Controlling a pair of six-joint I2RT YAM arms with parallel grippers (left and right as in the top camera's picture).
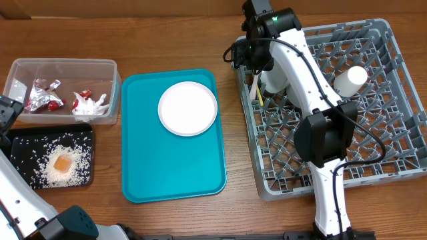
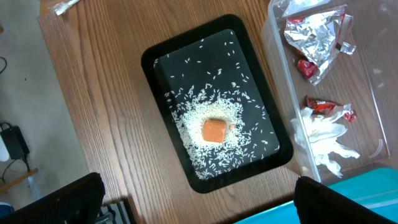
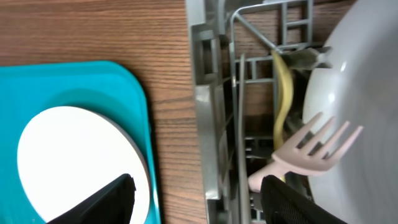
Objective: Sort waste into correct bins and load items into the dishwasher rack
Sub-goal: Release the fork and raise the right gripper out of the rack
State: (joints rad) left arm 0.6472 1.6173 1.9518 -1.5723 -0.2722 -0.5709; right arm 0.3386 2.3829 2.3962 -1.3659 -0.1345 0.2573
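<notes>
A clear tub [image 1: 63, 65] holds foil wrappers [image 1: 43, 97], a white napkin [image 1: 93, 109] and a red packet [image 1: 85, 95]. The black tray [image 1: 20, 143] holds rice [image 1: 73, 160] and an orange cube [image 1: 62, 164]. My left gripper [image 2: 199, 202] is open and empty above the table beside this tray [image 2: 161, 62]. One white plate [image 1: 188, 108] lies on the teal tray [image 1: 173, 167]. My right gripper [image 3: 199, 202] is partly open over the left rim of the dishwasher rack [image 1: 373, 153]. A white fork [image 3: 311, 149] lies by its right finger, next to a yellow fork [image 3: 283, 93].
A white cup [image 1: 350, 79] stands in the rack's back part. A round white dish [image 3: 360, 93] stands in the rack beside the forks. The right arm [image 1: 313, 93] stretches across the rack. A foil scrap [image 2: 65, 6] lies on the table beyond the black tray.
</notes>
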